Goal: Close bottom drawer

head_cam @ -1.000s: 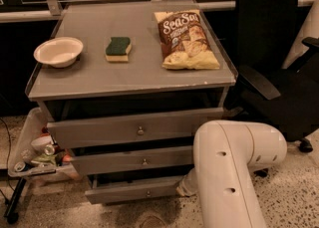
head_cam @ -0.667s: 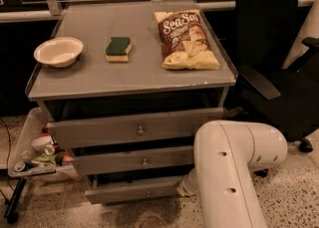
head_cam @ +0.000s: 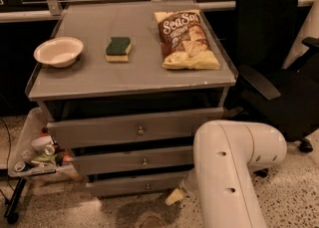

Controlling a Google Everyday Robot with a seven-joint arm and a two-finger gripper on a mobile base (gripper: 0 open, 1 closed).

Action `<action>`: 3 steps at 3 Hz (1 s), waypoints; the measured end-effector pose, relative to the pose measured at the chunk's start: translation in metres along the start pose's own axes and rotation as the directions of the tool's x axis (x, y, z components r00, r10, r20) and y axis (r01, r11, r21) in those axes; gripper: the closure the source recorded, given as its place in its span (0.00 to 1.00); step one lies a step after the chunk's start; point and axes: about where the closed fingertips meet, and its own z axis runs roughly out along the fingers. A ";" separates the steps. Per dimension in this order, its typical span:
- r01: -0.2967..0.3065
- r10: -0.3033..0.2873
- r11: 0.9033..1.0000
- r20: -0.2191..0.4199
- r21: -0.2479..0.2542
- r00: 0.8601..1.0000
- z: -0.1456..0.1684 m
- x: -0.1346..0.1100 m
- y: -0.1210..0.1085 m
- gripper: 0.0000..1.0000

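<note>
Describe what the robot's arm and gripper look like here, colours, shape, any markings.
The arm is a thick, smooth, off-white tube with a rounded elbow and a few small dark round holes in its casing. No cables or lettering show. The gripper, low by the right end of the bottom drawer, appears only as a pale cream tapered tip.

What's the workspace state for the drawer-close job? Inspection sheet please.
Surface: grey cabinet top, carrying three items.
Job's things: bottom drawer, knob facing out, dark gap above it; how far out it stands cannot be told.
Clutter: white bowl, green sponge and chip bag on top; bin of scraps at the cabinet's left.
Tool: tool sits low at the bottom drawer's right end, near the floor; white arm hides the rest.
Cables: maybe a thin dark cord at the far left.
Surroundings: black office chair on the right, speckled floor.
</note>
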 end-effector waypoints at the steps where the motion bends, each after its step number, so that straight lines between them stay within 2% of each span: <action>1: 0.000 0.000 1.000 0.000 0.000 1.000 0.000 0.000 0.000 0.00; 2: 0.000 0.000 1.000 0.000 0.000 1.000 0.000 0.000 0.000 0.19; 3: 0.000 0.000 1.000 0.000 0.000 1.000 0.000 0.000 0.000 0.42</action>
